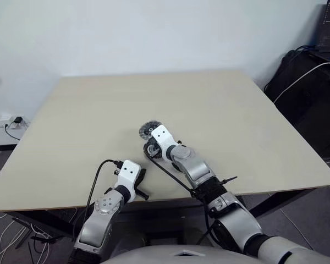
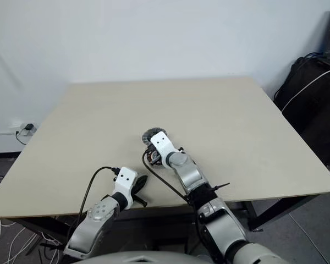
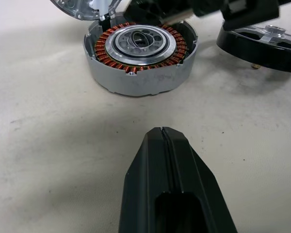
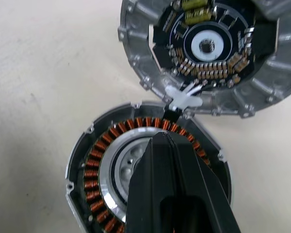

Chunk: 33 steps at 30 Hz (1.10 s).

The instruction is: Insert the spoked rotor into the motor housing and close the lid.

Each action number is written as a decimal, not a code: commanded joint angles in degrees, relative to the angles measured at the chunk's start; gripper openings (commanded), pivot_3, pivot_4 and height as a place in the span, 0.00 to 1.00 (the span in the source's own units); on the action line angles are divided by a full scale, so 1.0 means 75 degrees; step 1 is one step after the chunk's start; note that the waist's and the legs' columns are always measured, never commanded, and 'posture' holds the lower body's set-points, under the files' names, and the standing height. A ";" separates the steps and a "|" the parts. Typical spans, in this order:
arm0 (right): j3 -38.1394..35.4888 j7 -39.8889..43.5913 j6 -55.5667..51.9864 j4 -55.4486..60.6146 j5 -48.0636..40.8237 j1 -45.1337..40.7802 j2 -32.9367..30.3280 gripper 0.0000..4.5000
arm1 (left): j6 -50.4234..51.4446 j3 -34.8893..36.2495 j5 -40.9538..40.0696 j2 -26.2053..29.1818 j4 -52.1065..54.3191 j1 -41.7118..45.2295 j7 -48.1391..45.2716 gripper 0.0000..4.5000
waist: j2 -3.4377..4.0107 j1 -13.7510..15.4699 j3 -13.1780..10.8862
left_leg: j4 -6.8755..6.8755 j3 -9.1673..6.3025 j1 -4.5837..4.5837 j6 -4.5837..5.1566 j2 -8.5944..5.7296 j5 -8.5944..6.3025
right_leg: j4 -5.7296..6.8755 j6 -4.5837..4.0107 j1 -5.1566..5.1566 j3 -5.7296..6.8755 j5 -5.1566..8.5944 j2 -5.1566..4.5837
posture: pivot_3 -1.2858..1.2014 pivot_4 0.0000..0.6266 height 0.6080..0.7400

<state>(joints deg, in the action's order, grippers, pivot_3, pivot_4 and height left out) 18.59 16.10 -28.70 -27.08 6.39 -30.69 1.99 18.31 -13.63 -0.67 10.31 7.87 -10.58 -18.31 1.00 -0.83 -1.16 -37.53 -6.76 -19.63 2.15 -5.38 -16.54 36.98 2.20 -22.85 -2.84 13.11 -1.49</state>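
Note:
The motor housing (image 3: 136,53) is a silver round shell ringed with copper windings, open at the top, standing on the table. Its lid (image 4: 208,48) lies flipped open just beyond it, circuit board and small centre hub facing up, joined to the housing by a white connector; in the left eye view the lid (image 1: 150,129) is a grey disc. The spoked rotor (image 3: 254,46), black with silver spokes, rests on the table beside the housing. My right gripper (image 4: 165,138) is shut, empty, hovering over the housing's centre. My left gripper (image 3: 162,131) is shut, empty, short of the housing near the front edge.
The beige table (image 1: 236,110) stretches wide behind and to both sides of the parts. Black bags with cables (image 1: 308,104) stand off the table's right side. A power strip and wires (image 1: 11,121) lie on the floor to the left.

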 commanded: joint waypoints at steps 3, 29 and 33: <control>-0.0082 -0.0025 0.0239 -0.0058 0.0035 -0.0261 0.0075 0.00 | -0.0031 0.0016 -0.0017 -0.0024 0.0475 0.0027 0.0058 0.00 | 0.0000 -0.0002 0.0000 | 0.0000 0.0001 0.0000 0.0000 0.0000 0.0000 | 0.0000 0.0000 0.0000 0.0000 0.0000 0.0000 | 0.52 0.00 1.00; -0.0180 -0.0148 0.0581 -0.1164 0.0064 -0.0389 0.0218 0.00 | 0.0033 0.0056 -0.0014 0.0049 0.0483 0.0057 0.0048 0.00 | 0.0003 -0.0054 0.0002 | 0.0002 -0.0001 0.0006 -0.0006 0.0001 0.0003 | 0.0005 -0.0001 0.0003 0.0000 0.0000 0.0001 | 0.52 0.00 1.00; -0.0191 -0.0139 0.0766 -0.1020 0.0035 -0.0349 0.0203 0.00 | 0.0040 0.0056 -0.0015 0.0066 0.0503 0.0035 0.0043 0.00 | 0.0003 -0.0059 0.0002 | 0.0002 -0.0001 0.0007 -0.0008 0.0001 0.0005 | 0.0006 -0.0001 0.0003 0.0000 0.0000 0.0001 | 0.52 0.00 1.00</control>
<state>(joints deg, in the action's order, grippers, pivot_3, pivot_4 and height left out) 17.92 15.06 -23.91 -35.55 6.54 -32.79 3.23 18.69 -13.56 -0.68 10.67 9.06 -10.72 -17.99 1.02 -1.27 -1.14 -37.52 -6.77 -19.58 2.08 -5.38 -16.50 37.02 2.20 -22.83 -2.84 13.12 -1.48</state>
